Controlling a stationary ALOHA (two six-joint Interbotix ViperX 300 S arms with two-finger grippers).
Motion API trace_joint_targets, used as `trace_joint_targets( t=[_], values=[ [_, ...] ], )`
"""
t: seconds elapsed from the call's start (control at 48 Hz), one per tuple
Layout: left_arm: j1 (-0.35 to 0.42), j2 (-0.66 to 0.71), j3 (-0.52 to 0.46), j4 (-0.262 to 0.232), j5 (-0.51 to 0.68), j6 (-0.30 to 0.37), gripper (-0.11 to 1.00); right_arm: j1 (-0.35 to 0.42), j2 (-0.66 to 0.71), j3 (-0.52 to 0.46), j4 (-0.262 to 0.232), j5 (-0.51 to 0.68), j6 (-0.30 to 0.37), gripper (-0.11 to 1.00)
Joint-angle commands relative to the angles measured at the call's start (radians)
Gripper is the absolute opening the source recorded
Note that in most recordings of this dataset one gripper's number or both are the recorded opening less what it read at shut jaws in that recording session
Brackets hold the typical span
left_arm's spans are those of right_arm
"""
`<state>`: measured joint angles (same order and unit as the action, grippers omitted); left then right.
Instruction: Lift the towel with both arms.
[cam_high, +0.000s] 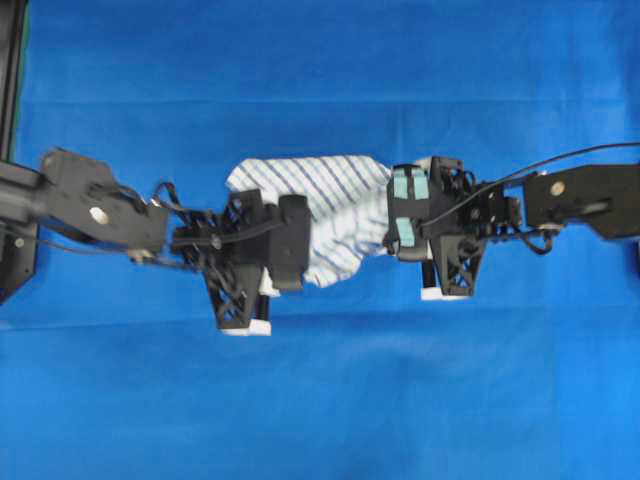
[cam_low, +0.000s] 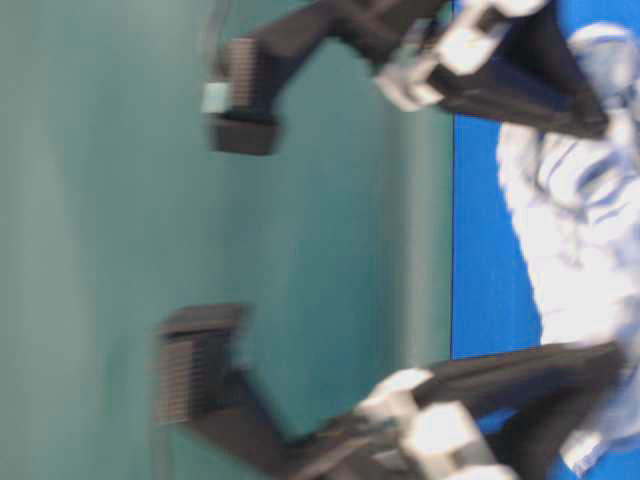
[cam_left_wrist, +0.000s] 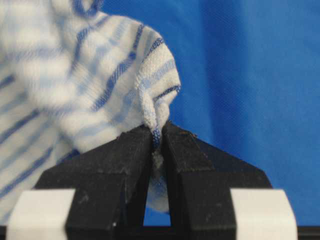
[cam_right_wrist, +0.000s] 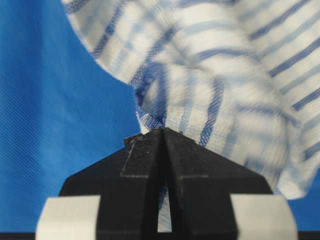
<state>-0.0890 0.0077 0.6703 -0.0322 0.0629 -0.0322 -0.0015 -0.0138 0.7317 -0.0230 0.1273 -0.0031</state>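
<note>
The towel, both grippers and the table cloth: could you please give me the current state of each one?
Towel: bunched and rumpled, pinched at two edges, hanging between the arms.
Left gripper: shut on a fold of the towel's edge.
Right gripper: shut on the towel's edge, cloth caught between its tips.
Blue table cloth: spread flat beneath everything.

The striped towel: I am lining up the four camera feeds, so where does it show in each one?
Overhead: the striped towel sits at centre, between the two arms.
Table-level: blurred, along the right edge.
Left wrist: upper left, a fold pinched in the left pincer.
Right wrist: top and right, an edge pinched in the right pincer.
Shared landmark: the blue table cloth behind the towel in every view.
</note>
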Motion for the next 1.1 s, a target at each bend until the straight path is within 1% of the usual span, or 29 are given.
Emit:
trace_joint_targets(
  t=[0.0,0.187,0.396,0.583,0.729,0.875,0.979,1.083],
  values=[
    [0.02,-0.098,-0.014,-0.002,0.034,-0.002,0.05,-0.003,-0.098,-0.046,-0.012,0.046,-0.003,0.02],
    [0.074,-0.233,-0.031,0.0,0.121,0.002,0.05,-0.003,-0.225,-0.115,-0.051,0.172,-0.003,0.02],
    [0.104,-0.387,-0.135,0.008,0.311,0.015,0.05,-0.003,-0.339,-0.255,-0.104,0.357,-0.005,0.02],
    [0.13,-0.48,-0.221,0.008,0.448,0.021,0.05,-0.003,-0.394,-0.376,-0.149,0.471,-0.006,0.02],
    [0.143,-0.523,-0.291,0.009,0.508,0.021,0.05,-0.003,-0.416,-0.477,-0.163,0.538,-0.017,0.02],
    [0.158,-0.546,-0.357,0.009,0.548,0.021,0.05,-0.003,-0.417,-0.568,-0.163,0.594,-0.043,0.02],
    [0.164,-0.551,-0.383,0.009,0.56,0.023,0.05,-0.002,-0.417,-0.598,-0.163,0.607,-0.058,0.02],
    [0.164,-0.549,-0.387,0.009,0.563,0.023,0.05,-0.002,-0.414,-0.601,-0.163,0.611,-0.06,0.02]
  ],
)
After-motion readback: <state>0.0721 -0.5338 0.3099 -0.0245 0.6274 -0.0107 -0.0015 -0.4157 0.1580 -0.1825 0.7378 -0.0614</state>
